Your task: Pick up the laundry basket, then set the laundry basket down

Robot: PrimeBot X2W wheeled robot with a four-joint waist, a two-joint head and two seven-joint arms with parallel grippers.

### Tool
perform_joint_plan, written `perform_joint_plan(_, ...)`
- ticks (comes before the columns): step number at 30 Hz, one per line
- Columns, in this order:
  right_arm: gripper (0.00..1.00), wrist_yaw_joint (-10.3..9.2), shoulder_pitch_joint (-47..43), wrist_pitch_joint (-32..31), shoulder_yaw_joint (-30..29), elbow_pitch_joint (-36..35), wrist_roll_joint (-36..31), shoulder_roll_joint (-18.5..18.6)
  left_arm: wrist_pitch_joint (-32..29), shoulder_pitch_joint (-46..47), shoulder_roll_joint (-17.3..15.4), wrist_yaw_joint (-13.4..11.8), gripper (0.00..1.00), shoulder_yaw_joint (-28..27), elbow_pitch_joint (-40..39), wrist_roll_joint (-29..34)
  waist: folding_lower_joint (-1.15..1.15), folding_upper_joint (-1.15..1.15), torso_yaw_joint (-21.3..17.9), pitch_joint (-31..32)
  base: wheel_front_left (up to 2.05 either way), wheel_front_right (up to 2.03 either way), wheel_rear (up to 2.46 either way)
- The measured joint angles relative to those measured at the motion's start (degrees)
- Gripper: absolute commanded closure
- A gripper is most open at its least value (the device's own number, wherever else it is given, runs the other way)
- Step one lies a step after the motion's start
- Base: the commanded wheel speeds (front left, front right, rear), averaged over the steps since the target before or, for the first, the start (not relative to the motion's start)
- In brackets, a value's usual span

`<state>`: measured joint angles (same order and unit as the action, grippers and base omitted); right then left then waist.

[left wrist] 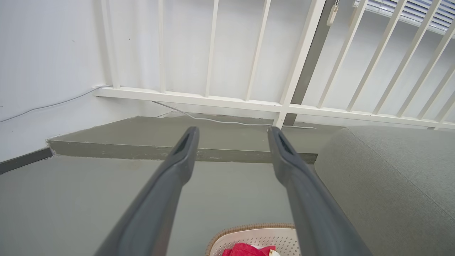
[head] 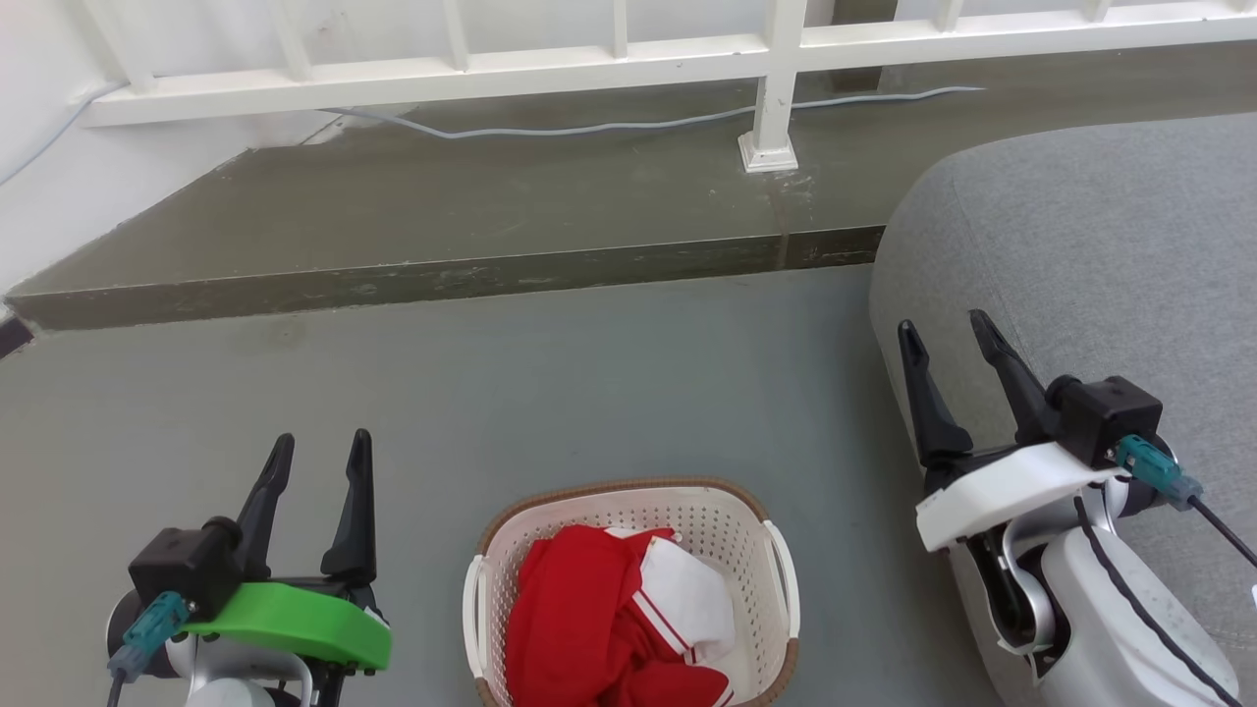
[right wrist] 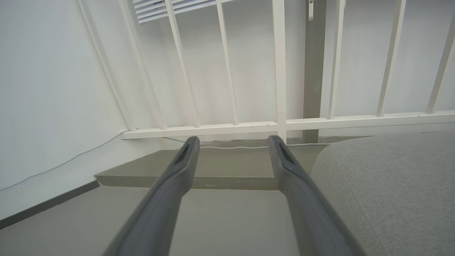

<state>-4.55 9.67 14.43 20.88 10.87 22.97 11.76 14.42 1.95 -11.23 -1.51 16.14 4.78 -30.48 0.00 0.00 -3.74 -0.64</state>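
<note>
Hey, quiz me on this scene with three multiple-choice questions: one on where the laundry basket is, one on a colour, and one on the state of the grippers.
1. Where does the laundry basket stand?
A) on the floor, between the left gripper and the right gripper
B) on a shelf
C) on a chair

2. What colour is most of the clothing in it?
A) blue
B) red
C) black

3. How are both grippers?
A) shut on the basket
B) shut on the clothing
C) open and empty

Answers:
1 A: the head view shows it on the grey floor with a gripper at each side.
2 B: red fabric with a white piece lies in it.
3 C: each wrist view shows the jaws spread with nothing between them.
</note>
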Motion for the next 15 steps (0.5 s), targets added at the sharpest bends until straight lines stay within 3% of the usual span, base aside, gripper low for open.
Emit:
perform_joint_plan(10, 0.00, 0.54, -1.10, 0.00, -0.85, -0.49, -1.44, -0.73, 0.00, -1.12, 1.31, 1.62, 0.00, -1.15, -1.31, 0.92, 0.00, 0.00, -0.01, -0.18, 0.00, 0.00, 0.00)
perform_joint_plan(11, 1.00, 0.62, -1.13, -0.01, -0.87, -0.41, -1.49, -0.84, 0.00, -1.14, 1.36, 1.81, 1.00, -1.12, -1.24, 0.91, 0.00, 0.00, -0.01, -0.18, 0.00, 0.00, 0.00)
perform_joint_plan(15, 1.00, 0.49, -3.09, -0.15, -0.20, 1.72, -1.43, -1.56, -0.25, -1.73, 2.13, 1.81, 1.00, -0.54, 1.16, 0.81, 0.00, 0.00, 0.00, -0.19, 0.00, 0.00, 0.00)
